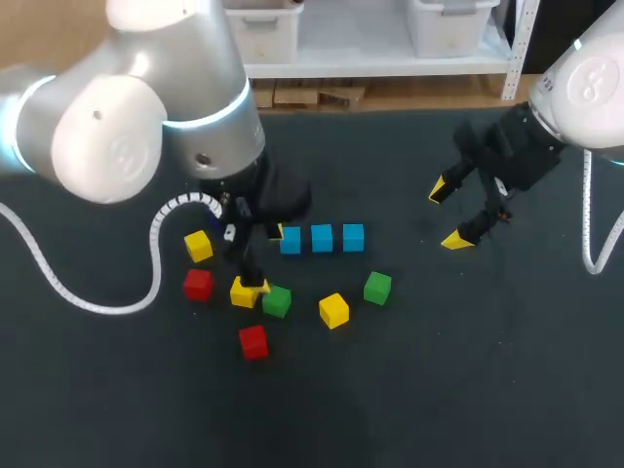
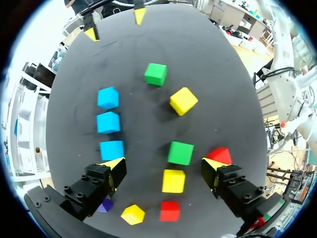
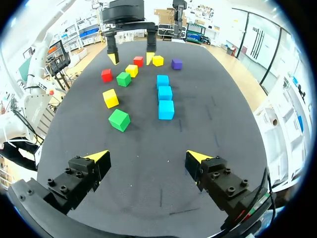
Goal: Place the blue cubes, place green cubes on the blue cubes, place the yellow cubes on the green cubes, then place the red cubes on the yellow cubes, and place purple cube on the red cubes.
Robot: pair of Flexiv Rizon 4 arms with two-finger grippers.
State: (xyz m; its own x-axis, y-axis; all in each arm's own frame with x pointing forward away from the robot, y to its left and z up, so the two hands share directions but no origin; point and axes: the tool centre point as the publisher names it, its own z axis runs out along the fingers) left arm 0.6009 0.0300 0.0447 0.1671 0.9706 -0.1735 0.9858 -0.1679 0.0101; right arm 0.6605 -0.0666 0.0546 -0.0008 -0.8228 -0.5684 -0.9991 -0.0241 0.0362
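- Three small blue cubes (image 1: 322, 238) sit in a straight row mid-bench (image 1: 487, 380), close together but apart. Every cube lies singly on the dark surface.
- The left gripper (image 2: 163, 164) hangs over the loose cluster beside the row, fingers spread wide and holding nothing.
- Left wrist view: a green cube (image 2: 180, 152) and a yellow cube (image 2: 173, 180) lie between its fingers, and neither finger touches them.
- The nearest blue cube (image 2: 112, 149) is just ahead of one fingertip. A red cube (image 2: 219, 154) is partly hidden behind the other.
- Back from the fingertips, nearer the wrist: a second red cube (image 2: 170, 210), a second yellow cube (image 2: 132, 214) and a small purple cube (image 2: 105, 206), which is partly hidden.
- Farther ahead, beside the row: a second green cube (image 2: 156, 74) and a third yellow cube (image 2: 183, 100).
- The right gripper (image 3: 147, 157) is well apart from all cubes, fingers wide and empty, over bare bench. The blue row lies ahead of it.
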